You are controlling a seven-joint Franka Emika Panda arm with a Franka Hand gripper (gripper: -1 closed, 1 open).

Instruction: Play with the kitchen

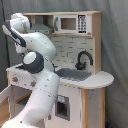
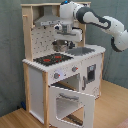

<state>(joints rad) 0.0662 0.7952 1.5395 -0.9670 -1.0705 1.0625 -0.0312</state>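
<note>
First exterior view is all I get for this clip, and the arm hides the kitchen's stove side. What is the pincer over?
Observer: In the second exterior view, the pincer holds a metal pot up in the air.
Operator: Where is that pot?
Observer: In the air near the red-ringed hob, beside the sink.
Operator: And the oven?
Observer: The oven door is open, standing out from the front.

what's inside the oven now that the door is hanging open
In the second exterior view the oven door is swung open sideways. The cavity behind it is dark; no item shows in it. Its back and floor are hidden by the door and shadow.
</note>
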